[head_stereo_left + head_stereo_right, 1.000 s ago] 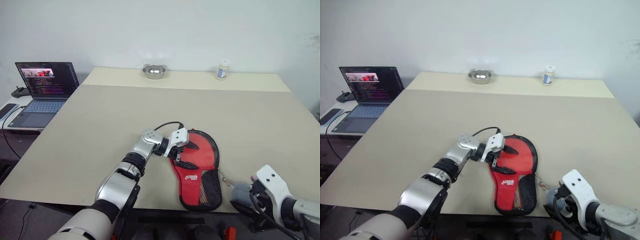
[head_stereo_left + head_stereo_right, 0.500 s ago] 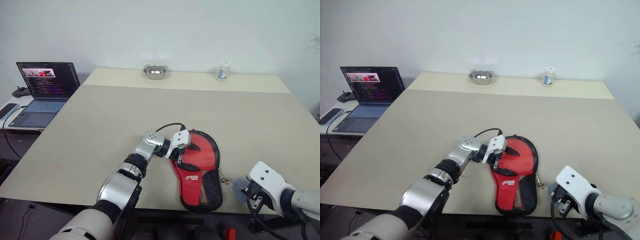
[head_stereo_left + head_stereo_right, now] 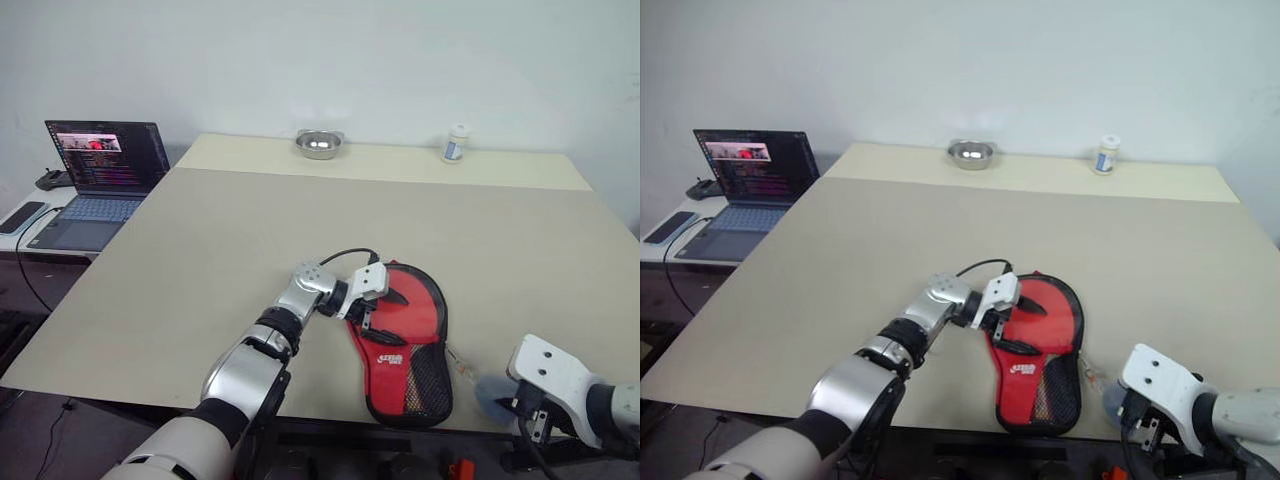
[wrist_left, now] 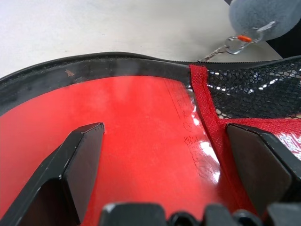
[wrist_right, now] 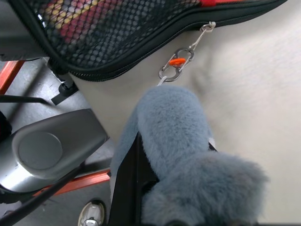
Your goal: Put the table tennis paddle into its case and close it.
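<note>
Right now the case (image 3: 405, 345) lies flat near the table's (image 3: 250, 230) front edge, red side up, its round head toward twelve o'clock and its narrow black mesh end toward six o'clock. The left gripper (image 3: 372, 305) reaches in from nine o'clock and rests over the round head, its two black fingers (image 4: 77, 162) spread wide apart on either side of the glossy red surface and clasping nothing. In the left wrist view that red surface runs up to a black zipper edge, with a red fabric seam and the mesh pocket (image 4: 254, 89) beside it. Whether the smooth red is the paddle's face or the case's own panel I cannot tell; through the mesh in the right wrist view, red and tan stripes show faintly inside the case.

At about four o'clock from the case, just off the table's front edge, the right gripper (image 5: 174, 155) is clenched on a fluffy grey pompom (image 5: 176, 129). A small silver clip with an orange tab (image 5: 175, 63) links the pompom to the zipper pull (image 5: 205, 29) on the case's edge.

At the far side of the table stand a metal bowl (image 3: 319, 143) at twelve o'clock and a small white bottle (image 3: 456, 143) at one o'clock. An open laptop (image 3: 88, 180) sits on a side desk at ten o'clock.
</note>
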You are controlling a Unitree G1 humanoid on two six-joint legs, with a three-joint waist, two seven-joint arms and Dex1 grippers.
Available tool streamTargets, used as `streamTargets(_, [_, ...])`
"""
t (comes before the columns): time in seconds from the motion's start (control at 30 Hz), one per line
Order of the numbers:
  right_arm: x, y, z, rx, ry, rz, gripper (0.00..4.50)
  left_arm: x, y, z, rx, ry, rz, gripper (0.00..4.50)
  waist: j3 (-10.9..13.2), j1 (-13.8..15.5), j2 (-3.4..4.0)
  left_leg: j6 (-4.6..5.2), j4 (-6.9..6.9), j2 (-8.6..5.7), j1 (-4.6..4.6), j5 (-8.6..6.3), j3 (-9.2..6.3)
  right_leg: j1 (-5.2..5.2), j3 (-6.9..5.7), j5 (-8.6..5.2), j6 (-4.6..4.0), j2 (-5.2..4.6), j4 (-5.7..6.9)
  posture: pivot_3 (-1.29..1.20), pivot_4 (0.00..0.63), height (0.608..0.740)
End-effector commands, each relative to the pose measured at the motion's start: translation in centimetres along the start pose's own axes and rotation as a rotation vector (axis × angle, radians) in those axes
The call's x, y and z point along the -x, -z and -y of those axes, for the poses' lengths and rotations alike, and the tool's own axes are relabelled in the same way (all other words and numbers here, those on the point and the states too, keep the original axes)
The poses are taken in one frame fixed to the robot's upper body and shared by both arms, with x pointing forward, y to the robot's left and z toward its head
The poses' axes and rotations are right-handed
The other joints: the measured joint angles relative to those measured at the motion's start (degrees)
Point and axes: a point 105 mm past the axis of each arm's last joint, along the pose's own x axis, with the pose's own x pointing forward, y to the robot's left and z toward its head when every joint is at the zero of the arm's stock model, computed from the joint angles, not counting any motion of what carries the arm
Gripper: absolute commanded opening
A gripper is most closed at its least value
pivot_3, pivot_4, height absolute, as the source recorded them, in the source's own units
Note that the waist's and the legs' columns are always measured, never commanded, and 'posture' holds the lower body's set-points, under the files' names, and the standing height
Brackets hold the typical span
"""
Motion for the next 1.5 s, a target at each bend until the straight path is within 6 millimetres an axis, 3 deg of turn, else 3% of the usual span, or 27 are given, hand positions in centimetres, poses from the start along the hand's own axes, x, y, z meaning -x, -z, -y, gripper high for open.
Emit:
streamTargets(0.03, [0.6, -0.2, -1.2, 0.024, -0.055, 0.013, 0.29, -1.4, 2.6, 1.8, 0.064, 0.071, -0.094, 4.50, -0.1, 0.5, 0.00, 0.00, 0.00, -0.02, -0.01, 0.00, -0.01, 0.01, -0.01, 0.00, 0.01, -0.02, -0.02, 0.00, 0.150, 0.740])
streamTargets(0.43, [1.6, 0.2, -5.9, -0.022, -0.323, 0.049, 0.28, -2.5, 3.3, 2.4, 0.074, 0.077, -0.120, 4.50, -0.8, 0.7, -0.17, 0.19, 0.03, -0.08, 0.16, -0.14, -0.44, 0.83, -0.60, 0.11, 0.20, -0.31, -0.84, 0.00, 0.150, 0.740])
streamTargets(0.63, [1.9, 0.3, -6.7, -0.033, -0.338, 0.075, 0.28, -2.5, 3.5, 2.5, 0.072, 0.079, -0.126, 4.50, -0.9, 0.8, -0.34, 0.19, 0.03, -0.10, 0.15, -0.18, -0.58, 0.90, -0.72, 0.08, 0.17, -0.38, -0.93, 0.00, 0.150, 0.740])
streamTargets(0.77, [1.8, 0.4, -6.0, -0.023, -0.286, 0.055, 0.28, -2.3, 3.4, 2.4, 0.067, 0.074, -0.128, 4.50, -1.0, 0.8, -0.37, 0.19, 0.03, -0.09, 0.16, -0.18, -0.62, 0.91, -0.74, 0.07, 0.16, -0.37, -0.91, 0.00, 0.150, 0.740])
streamTargets(1.0, [2.6, -1.1, -6.3, -0.073, -0.366, 0.118, 2.57, -1.8, 3.5, 2.1, 0.060, 0.054, -0.133, 4.50, -1.0, 0.8, -0.39, 0.19, 0.03, -0.08, 0.16, -0.18, -0.64, 0.92, -0.75, 0.07, 0.15, -0.37, -0.91, 0.00, 0.150, 0.740])
streamTargets(1.17, [4.1, -2.7, -5.0, -0.148, -0.314, 0.192, 4.35, -1.4, 3.7, 1.8, 0.063, 0.035, -0.131, 4.50, -1.0, 0.7, -0.44, 0.19, 0.04, -0.08, 0.16, -0.18, -0.66, 0.94, -0.76, 0.07, 0.15, -0.37, -0.91, 0.00, 0.150, 0.740])
streamTargets(1.23, [4.6, -3.1, -4.4, -0.163, -0.277, 0.207, 4.43, -1.0, 3.7, 1.8, 0.066, 0.032, -0.129, 4.50, -1.0, 0.7, -0.49, 0.18, 0.03, -0.05, 0.15, -0.18, -0.68, 0.95, -0.76, 0.07, 0.15, -0.38, -0.92, 0.00, 0.150, 0.740])
streamTargets(1.37, [5.2, -3.1, 0.2, -0.186, -0.087, 0.255, 4.43, -0.8, 2.5, 1.2, 0.066, 0.014, -0.068, 4.50, -1.0, 0.5, -0.54, 0.18, 0.04, 0.01, 0.20, -0.18, -0.68, 0.95, -0.75, 0.00, 0.03, -0.38, -0.90, 0.00, 0.150, 0.740])
streamTargets(1.5, [4.3, -3.6, 3.4, -0.180, 0.005, 0.317, 4.43, 0.1, 0.1, -0.1, 0.007, -0.013, 0.008, 4.50, -0.9, 0.3, -0.52, 0.19, 0.04, 0.01, 0.23, -0.18, -0.64, 0.92, -0.72, -0.04, -0.07, -0.40, -0.86, 0.00, 0.150, 0.740])
